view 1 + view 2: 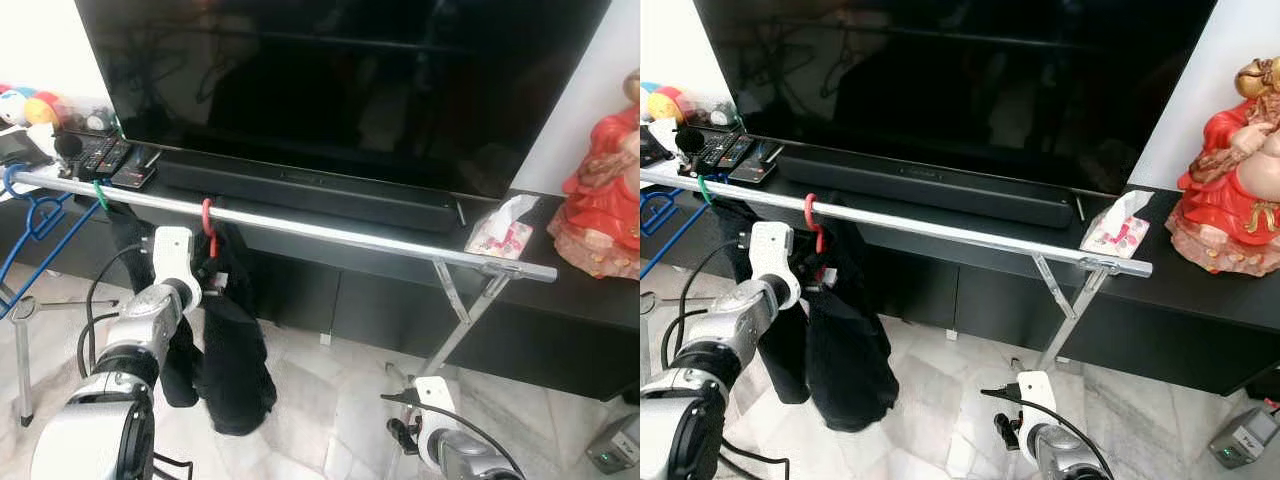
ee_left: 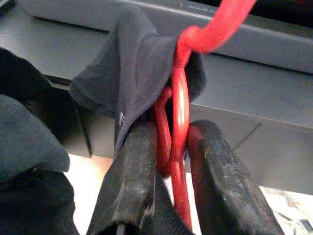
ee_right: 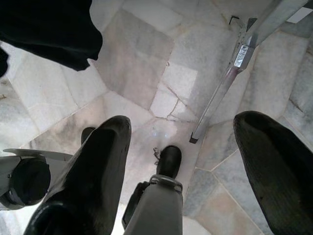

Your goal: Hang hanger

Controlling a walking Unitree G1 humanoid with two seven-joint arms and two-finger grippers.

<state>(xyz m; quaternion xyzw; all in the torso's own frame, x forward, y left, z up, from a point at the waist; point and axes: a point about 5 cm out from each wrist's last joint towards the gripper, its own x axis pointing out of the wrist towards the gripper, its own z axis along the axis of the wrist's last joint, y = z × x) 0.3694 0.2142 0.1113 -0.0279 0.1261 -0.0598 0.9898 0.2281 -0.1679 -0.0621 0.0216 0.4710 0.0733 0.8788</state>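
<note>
A red hanger's hook (image 1: 208, 215) sits over the silver rail (image 1: 330, 232), and a black garment (image 1: 235, 360) hangs from it towards the floor. My left gripper (image 2: 171, 147) is just below the rail, shut on the red hanger (image 2: 180, 112) at its neck, with dark cloth (image 2: 132, 73) bunched against one finger (image 2: 132, 181). My right gripper (image 3: 183, 125) hangs low over the marble floor near the rack's leg (image 3: 234, 73); it is open and holds nothing.
A green hook (image 1: 99, 192) and a blue hanger (image 1: 30, 215) sit on the rail's left end. Behind the rail stands a black cabinet with a TV (image 1: 340, 80), soundbar (image 1: 330, 190), remotes (image 1: 110, 160), tissue pack (image 1: 500, 235) and red figurine (image 1: 605, 190).
</note>
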